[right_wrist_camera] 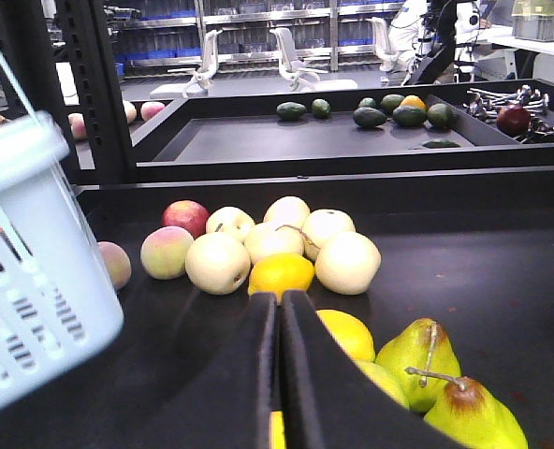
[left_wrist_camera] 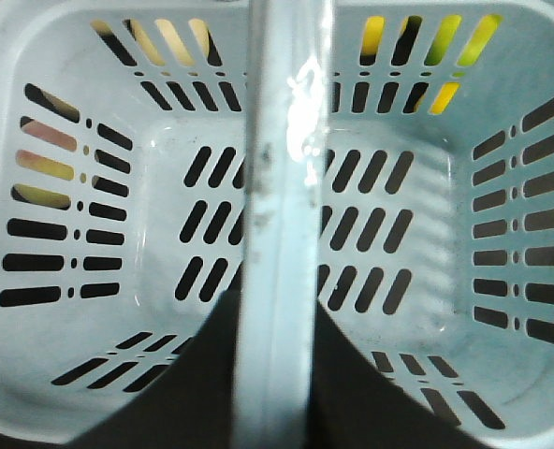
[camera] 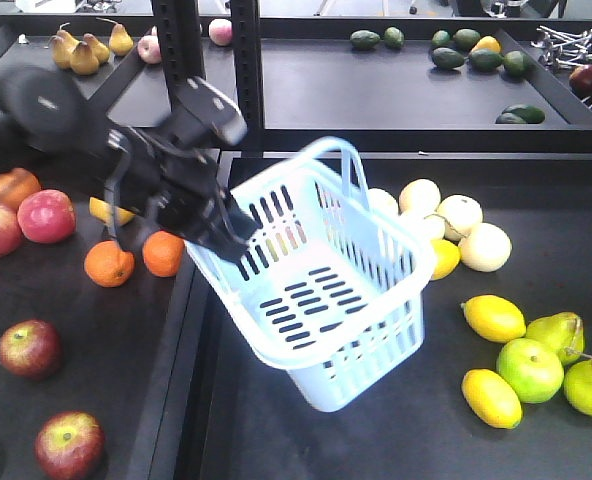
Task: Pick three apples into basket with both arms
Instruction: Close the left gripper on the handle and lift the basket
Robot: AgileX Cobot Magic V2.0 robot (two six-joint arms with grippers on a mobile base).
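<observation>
Exterior front-facing view, lower left of the frame: a red apple (camera: 69,444) and, just behind it, a second red apple (camera: 29,347) lie untouched on the tabletop (camera: 126,385). Mid-frame, the left claw (camera: 228,228) is clamped on the basket (camera: 366,360), which hangs tilted above the tabletop — its wrist camera looks into an empty bottom. Low centre in its own view, the right claw (right_wrist_camera: 279,365) has fingers pressed together on nothing. Farther up the left edge sits another red apple (camera: 46,215). By my reading, nothing is in yet — all three picks are left.

Pale blue slotted basket (camera: 376,330), red apples (camera: 28,347), yellow lemons (camera: 493,318).
</observation>
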